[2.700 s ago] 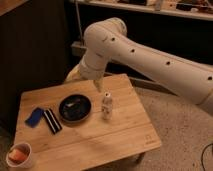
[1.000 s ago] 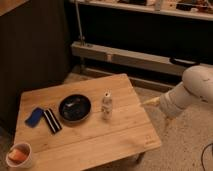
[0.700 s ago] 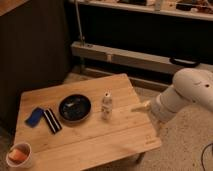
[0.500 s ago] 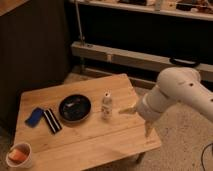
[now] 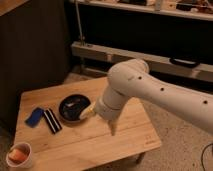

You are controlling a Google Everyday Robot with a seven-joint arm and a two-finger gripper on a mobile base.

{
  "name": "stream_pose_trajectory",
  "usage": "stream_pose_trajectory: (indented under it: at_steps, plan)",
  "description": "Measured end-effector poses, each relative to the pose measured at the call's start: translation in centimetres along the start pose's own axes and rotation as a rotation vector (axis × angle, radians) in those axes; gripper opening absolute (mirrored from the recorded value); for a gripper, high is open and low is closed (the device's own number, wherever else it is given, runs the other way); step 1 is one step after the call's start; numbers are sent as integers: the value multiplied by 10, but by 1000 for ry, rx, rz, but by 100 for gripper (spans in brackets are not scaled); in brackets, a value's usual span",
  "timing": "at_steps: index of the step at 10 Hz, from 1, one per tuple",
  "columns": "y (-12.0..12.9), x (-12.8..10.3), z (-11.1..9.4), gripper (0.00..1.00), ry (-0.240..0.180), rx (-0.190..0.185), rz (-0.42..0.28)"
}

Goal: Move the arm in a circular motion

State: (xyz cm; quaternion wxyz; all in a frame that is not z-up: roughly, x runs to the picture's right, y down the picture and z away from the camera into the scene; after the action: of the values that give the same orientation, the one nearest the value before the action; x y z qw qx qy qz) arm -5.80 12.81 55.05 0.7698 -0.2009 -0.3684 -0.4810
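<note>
The large white tubular robot arm [image 5: 150, 90] reached in from the right over the light wooden bench [image 5: 75, 145]. Its pale beige end effector [image 5: 97, 116] hung by the right rim of the round black dish [image 5: 72, 106]. It was spread open. A flat blue pad [image 5: 35, 116] lay further left.

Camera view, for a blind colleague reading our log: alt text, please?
A thick white robot arm reaches over a wooden table, its beige tool beside a black dish. A cup stands at one near corner.
</note>
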Motion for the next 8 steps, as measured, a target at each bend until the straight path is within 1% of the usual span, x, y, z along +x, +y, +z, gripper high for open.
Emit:
stream_pose_trajectory:
  at_steps: [1,2,3,4,5,6,7,8]
  plan:
    - [-25,-6,7,80,-7,-2,-36]
    - [-51,-8,14,80,-13,1,-64]
    - [-69,-6,19,80,-18,7,-82]
    - [-100,4,23,80,-27,22,-107]
    - [-120,16,24,80,-32,33,-117]
    - [-136,34,24,80,-32,44,-119]
    - [-144,50,22,80,-30,52,-114]
    - [-150,80,17,80,-24,61,-100]
